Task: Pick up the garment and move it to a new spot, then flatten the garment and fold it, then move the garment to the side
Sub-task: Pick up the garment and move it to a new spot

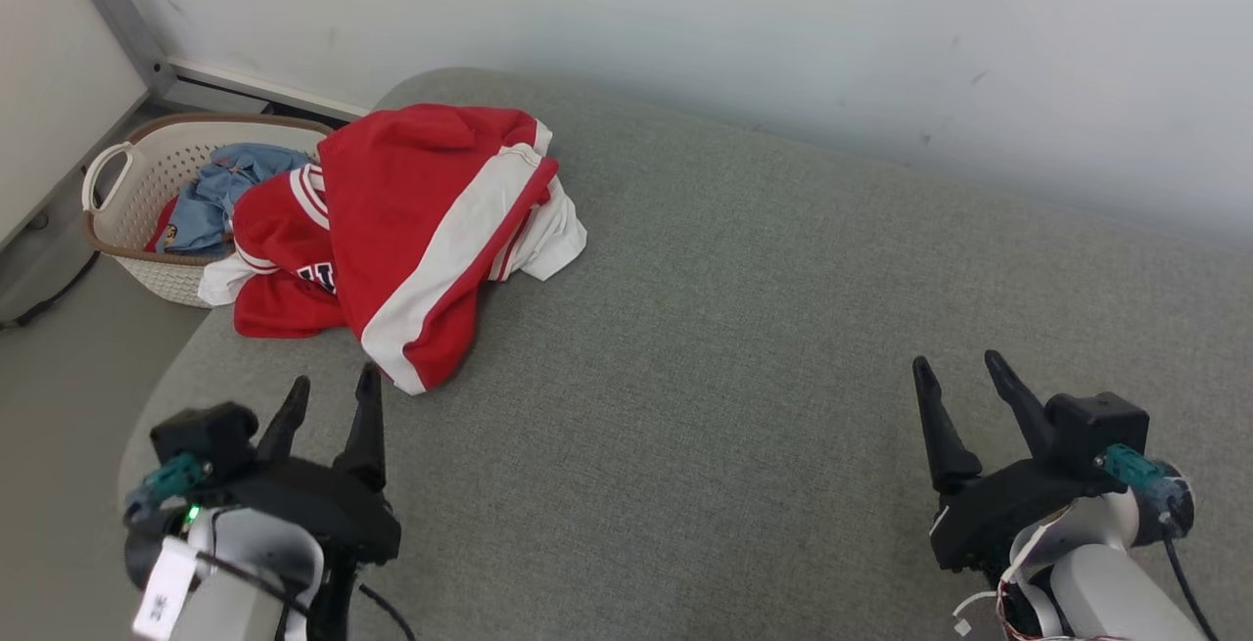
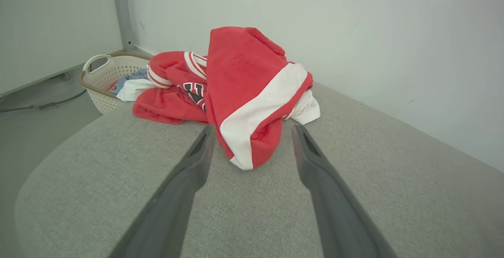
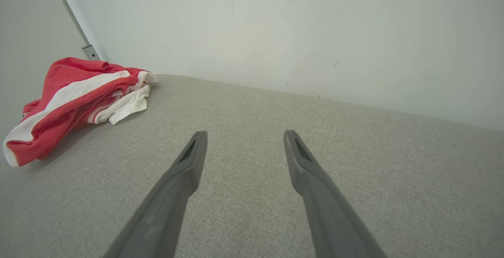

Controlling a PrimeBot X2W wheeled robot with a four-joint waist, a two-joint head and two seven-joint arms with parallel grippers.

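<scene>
The garment [image 1: 411, 220], a crumpled red and white heap, is found at the far left end of the grey cushion [image 1: 744, 328], its left side at the edge beside the laundry basket [image 1: 127, 220]. The pick-up is judged not yet begun. Both grippers are seen released, jaws wide, nothing grasped. The left gripper [image 1: 335, 377] is just short of the nearest hem, and the right gripper [image 1: 957, 359] is well apart over bare cushion. The heap is best taken by the left on a thick fold, not the thin hem corner [image 1: 416, 382], so that no single layer is dragged.
</scene>
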